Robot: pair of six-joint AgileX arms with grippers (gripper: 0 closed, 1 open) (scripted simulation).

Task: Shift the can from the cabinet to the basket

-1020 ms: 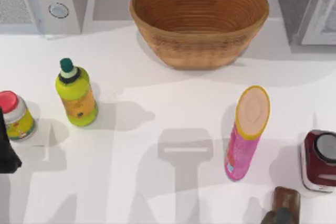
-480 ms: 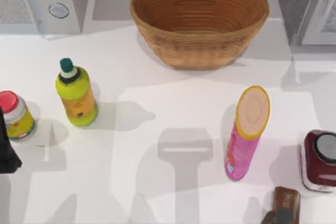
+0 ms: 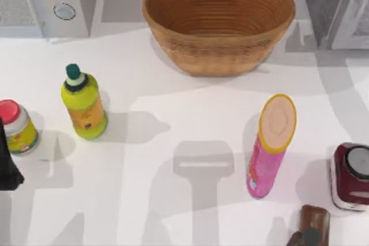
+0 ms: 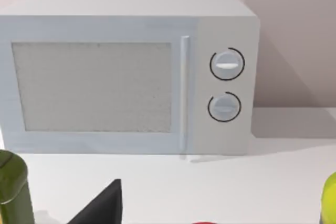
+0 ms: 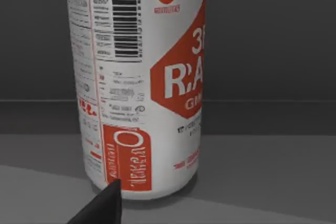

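One can (image 5: 137,85) stands upright, long axis vertical, barcode facing cam, on dark cabinet (image 3: 337,7) floor at surface's right rear. L→R: microwave (image 3: 46,1), red-lidded jar (image 3: 16,126), green bottle (image 3: 84,103), basket (image 3: 219,21), pink tube (image 3: 271,147). Right end effector (image 5: 102,205) near can; grip state: can't tell.

One can (image 5: 139,85), one basket (image 3: 219,21), two bottles (image 3: 84,103)

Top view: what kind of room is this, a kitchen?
Probably a pretend kitchen counter: a white microwave with two knobs, a wicker basket, a grey cabinet, and a green bottle on a white table.
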